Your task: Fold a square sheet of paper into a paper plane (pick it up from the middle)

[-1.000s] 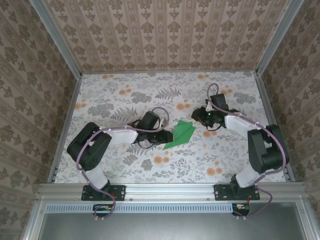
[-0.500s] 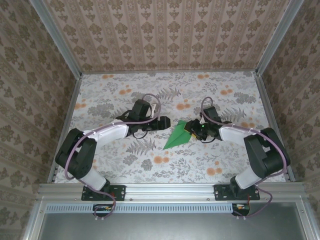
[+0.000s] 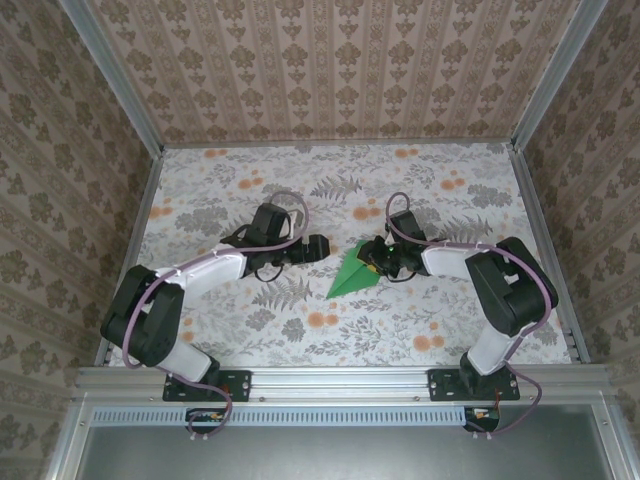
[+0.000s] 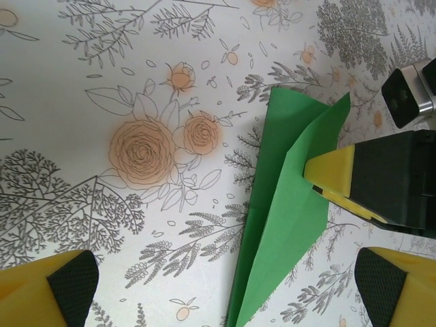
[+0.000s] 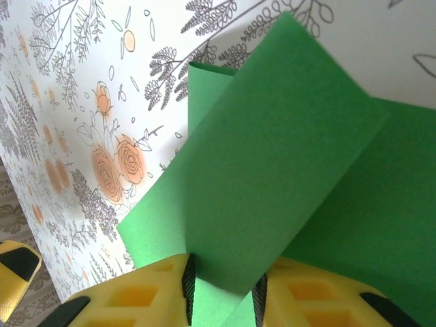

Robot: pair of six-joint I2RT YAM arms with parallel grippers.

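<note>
The paper plane (image 3: 350, 277) lies in the middle of the bench (image 3: 250, 190), nose toward the near-left, its raised wing edge between the closing jaws of the right gripper (image 5: 221, 289), while the left gripper (image 3: 320, 247), jaws spread wide and empty, sits just beside its left edge, with bare bench all around.

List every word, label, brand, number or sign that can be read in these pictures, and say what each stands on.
There is no readable text.
The paper plane is plain green, with no print.
The table and walls carry only floral patterns.
The left gripper and right gripper show no legible label or brand.
</note>
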